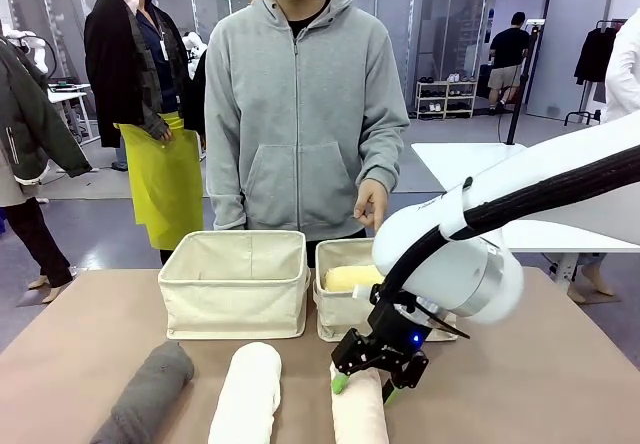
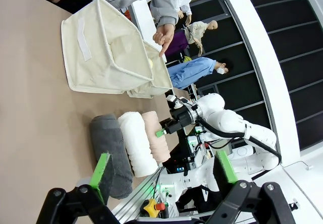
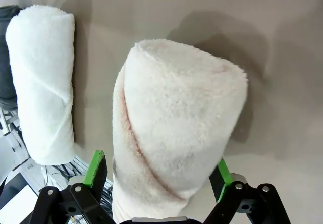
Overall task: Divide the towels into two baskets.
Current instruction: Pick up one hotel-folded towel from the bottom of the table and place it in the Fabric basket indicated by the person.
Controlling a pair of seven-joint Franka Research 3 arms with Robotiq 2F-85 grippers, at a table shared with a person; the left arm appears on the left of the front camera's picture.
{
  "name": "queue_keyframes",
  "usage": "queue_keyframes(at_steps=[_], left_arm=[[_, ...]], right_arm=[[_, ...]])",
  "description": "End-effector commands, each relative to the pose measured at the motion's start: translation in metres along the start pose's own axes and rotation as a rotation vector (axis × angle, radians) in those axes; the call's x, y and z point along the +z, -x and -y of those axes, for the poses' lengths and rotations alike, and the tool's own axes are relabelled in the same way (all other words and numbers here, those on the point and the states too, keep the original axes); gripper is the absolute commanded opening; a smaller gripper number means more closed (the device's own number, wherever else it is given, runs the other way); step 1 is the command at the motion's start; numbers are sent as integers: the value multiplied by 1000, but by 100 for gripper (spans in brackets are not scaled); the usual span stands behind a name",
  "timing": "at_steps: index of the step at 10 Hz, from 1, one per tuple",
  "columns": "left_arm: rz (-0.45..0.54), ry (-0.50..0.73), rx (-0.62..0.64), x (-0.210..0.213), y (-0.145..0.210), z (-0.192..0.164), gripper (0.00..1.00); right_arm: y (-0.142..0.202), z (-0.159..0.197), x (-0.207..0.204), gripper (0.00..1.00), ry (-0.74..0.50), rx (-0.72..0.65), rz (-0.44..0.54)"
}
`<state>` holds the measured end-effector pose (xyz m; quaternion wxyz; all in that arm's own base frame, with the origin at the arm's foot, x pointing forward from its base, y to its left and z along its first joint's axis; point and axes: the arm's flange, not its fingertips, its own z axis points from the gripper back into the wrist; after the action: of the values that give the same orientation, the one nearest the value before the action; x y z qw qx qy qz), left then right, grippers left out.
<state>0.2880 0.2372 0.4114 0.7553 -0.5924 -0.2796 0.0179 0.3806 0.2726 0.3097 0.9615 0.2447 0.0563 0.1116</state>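
Observation:
Three rolled towels lie side by side at the table's near edge: dark grey (image 1: 150, 392), white (image 1: 248, 392) and cream-peach (image 1: 360, 414). The pale yellow towel (image 1: 350, 277) lies in the right basket (image 1: 338, 314); the left basket (image 1: 235, 294) shows nothing inside. My right gripper (image 1: 365, 379) is open and straddles the far end of the cream-peach towel (image 3: 176, 128), one green pad (image 3: 96, 168) on each side, with the roll resting on the table. My left gripper (image 2: 164, 171) hangs open in the air with nothing between its fingers, looking at the dark grey towel (image 2: 108, 143).
A person in a grey hoodie stands behind the baskets, one hand (image 1: 372, 204) pointing down at the right basket. The white towel (image 3: 43, 82) lies close beside the cream-peach one. Bare tabletop (image 1: 540, 384) lies to the right of my right arm.

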Motion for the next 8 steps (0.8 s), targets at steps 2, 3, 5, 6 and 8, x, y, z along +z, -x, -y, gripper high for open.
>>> queue_keyframes(at_steps=[2,3,5,6,8], left_arm=[[10,15,-8,2,2,2,100],[10,15,-8,2,2,2,100],[10,15,-8,2,2,2,100],[10,15,-8,2,2,2,100],[10,15,-8,2,2,2,100]], right_arm=[[-2,-8,-9,90,7,53,-19],[-2,-7,-8,80,14,62,-21],[-2,-7,-8,60,14,61,-30],[-2,-7,-8,50,14,62,-32],[-2,-6,-5,31,12,59,-24]])
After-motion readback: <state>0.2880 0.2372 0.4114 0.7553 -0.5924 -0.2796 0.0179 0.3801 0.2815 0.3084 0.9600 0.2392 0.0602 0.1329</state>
